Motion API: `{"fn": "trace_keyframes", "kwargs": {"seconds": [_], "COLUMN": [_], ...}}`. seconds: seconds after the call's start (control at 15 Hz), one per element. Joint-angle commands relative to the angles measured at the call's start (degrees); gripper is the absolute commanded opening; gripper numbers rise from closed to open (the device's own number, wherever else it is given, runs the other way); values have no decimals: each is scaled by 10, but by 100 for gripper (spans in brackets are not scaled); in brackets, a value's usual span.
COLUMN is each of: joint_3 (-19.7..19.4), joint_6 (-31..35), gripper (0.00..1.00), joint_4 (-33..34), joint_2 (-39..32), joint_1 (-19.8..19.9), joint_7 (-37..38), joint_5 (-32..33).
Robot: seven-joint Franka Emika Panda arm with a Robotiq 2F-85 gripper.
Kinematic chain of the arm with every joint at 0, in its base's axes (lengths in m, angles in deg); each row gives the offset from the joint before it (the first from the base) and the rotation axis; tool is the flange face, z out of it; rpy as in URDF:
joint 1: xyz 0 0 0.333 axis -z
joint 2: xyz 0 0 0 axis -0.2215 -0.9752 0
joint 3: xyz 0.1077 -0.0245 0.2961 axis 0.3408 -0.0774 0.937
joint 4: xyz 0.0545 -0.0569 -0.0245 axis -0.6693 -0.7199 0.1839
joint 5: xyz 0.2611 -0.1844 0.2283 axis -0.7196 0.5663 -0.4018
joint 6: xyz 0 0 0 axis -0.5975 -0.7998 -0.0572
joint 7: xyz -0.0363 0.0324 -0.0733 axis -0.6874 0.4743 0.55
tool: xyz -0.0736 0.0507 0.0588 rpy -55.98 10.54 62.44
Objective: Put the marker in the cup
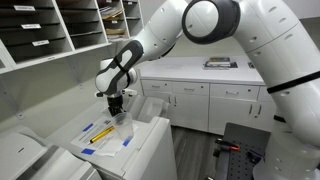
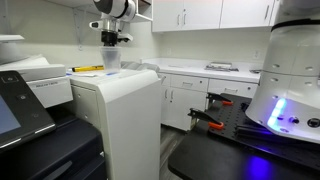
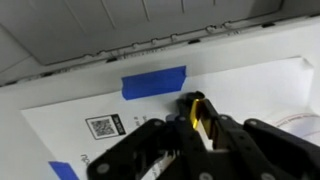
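Fingers [image 3: 186, 122] closing on the marker [image 3: 200, 110], wrist view only, the cup [image 2: 112, 62] just below, exterior view only

The marker [image 3: 200, 115] is a slim yellow-orange stick with dark marks. In the wrist view it is seen from above. It sits between the jaws, close against both, and lies flat. The cup [image 2: 112, 61] is small, clear and upright, with a faint outline. In both exterior views the cup [image 1: 123, 123] stands just below the jaws.
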Motion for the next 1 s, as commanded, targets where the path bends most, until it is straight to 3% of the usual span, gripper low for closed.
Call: {"fn": "trace_keyframes", "kwargs": {"seconds": [0.0, 0.2, 0.33, 0.93], "joint_3": [-1, -12, -35, -56], "joint_6": [-12, -19, -42, -272], "gripper": [2, 4, 4, 4], "joint_4": [9, 5, 9, 93], "joint_2": [5, 31, 53, 85], "joint_1": [-1, -9, -27, -119], "joint_7": [19, 17, 31, 54], "joint_5": [9, 38, 99, 355]}}
